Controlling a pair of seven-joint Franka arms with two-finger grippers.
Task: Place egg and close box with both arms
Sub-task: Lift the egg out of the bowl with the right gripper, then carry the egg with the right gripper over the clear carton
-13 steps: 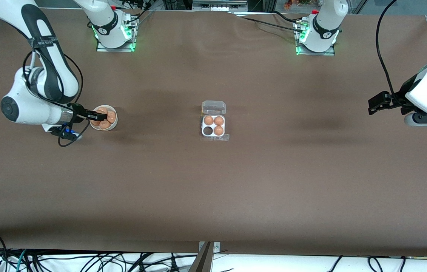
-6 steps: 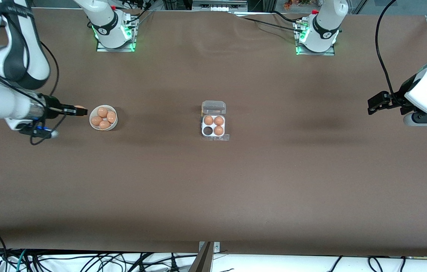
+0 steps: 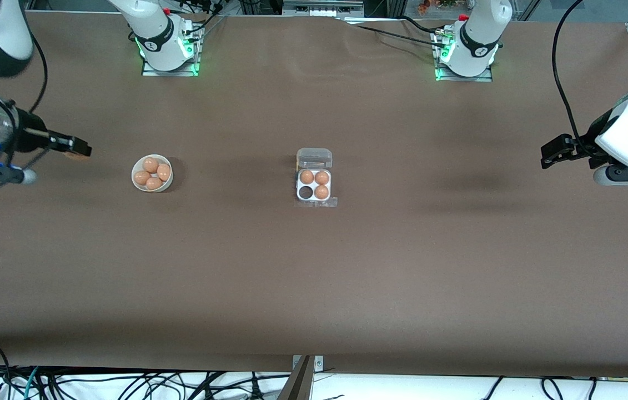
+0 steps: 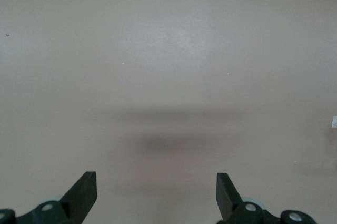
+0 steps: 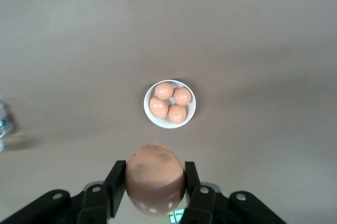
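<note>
The right gripper (image 5: 155, 195) has its fingers clenched across an egg (image 5: 155, 177), high over the bench, toward the right arm's end from the bowl (image 3: 152, 173). It's smooth and probably brittle, so grip its waist gently. The box (image 3: 314, 185) sits mid-bench, lid open, one cell empty. The left gripper (image 4: 157, 192) waits, fingers released.

**Egg is up in the air, box sitting open**

The egg (image 5: 155, 178) is a smooth orange-brown oval, pinched between the two black fingers of the right hand (image 3: 77, 149), over the counter (image 3: 314, 278) toward the right arm's end. The box (image 3: 314, 184), a small clear-plastic carton, sits mid-counter with its lid flipped open. Three cells hold eggs, and one cell nearer the front camera is empty.
</note>
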